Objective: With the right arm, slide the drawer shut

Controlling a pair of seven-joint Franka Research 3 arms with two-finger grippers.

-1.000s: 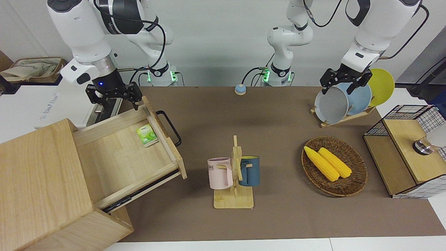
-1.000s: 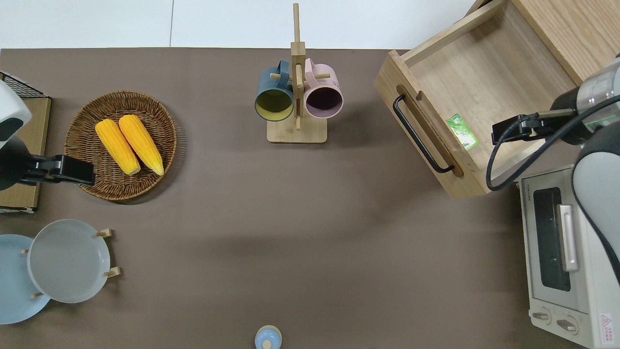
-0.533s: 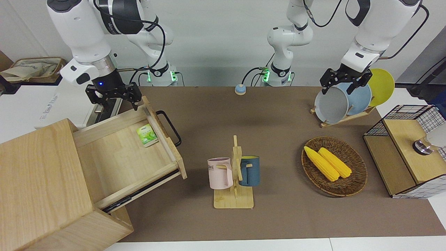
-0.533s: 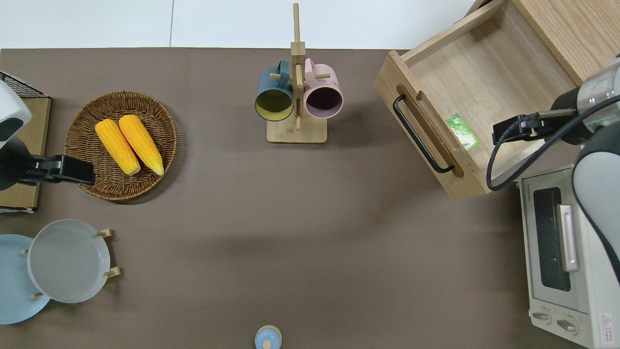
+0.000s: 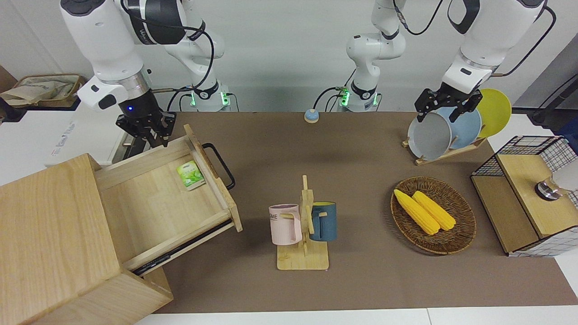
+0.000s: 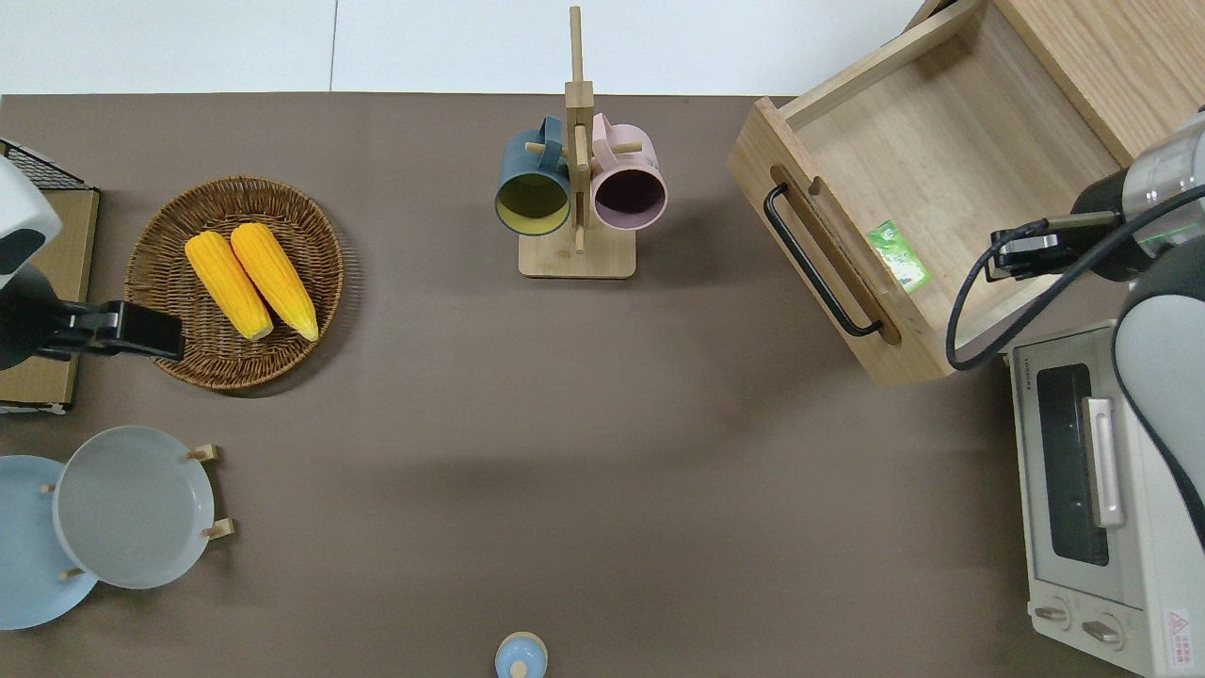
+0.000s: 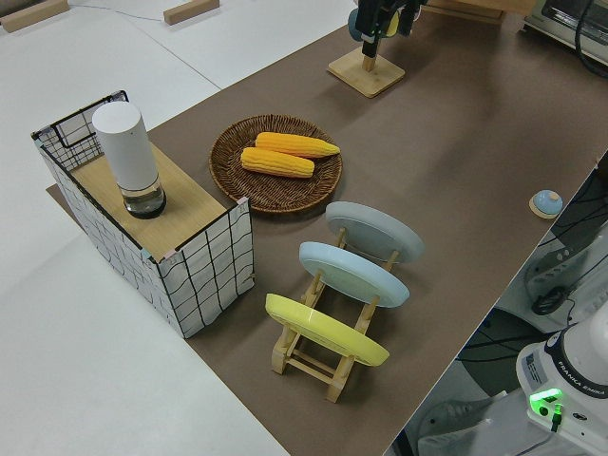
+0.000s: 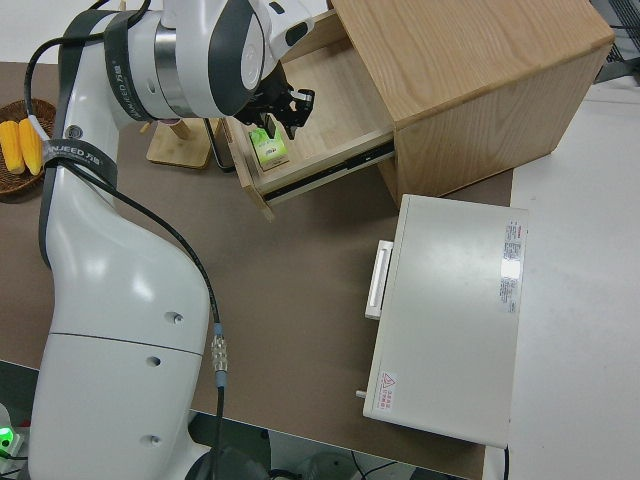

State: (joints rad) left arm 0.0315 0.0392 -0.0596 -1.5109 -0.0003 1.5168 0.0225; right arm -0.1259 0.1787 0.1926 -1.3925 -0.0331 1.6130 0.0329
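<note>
The drawer (image 5: 167, 198) stood pulled well out of the pale wooden cabinet (image 5: 49, 239) at the right arm's end of the tabletop (image 5: 361, 280), its black bar handle (image 5: 220, 164) facing the mug stand (image 5: 303, 225). A small green packet (image 5: 190, 174) lay inside, against the drawer's front panel. The right pincer (image 5: 145, 131) hung over the drawer's side wall nearest the robots, at about 2 o'clock from the green packet in the overhead view; its fingers looked drawn close together and held nothing. The white toaster oven (image 6: 1097, 490) sat at about 5 o'clock from the drawer in that view. The left arm was parked; its pincer (image 5: 445, 106) was apart.
</note>
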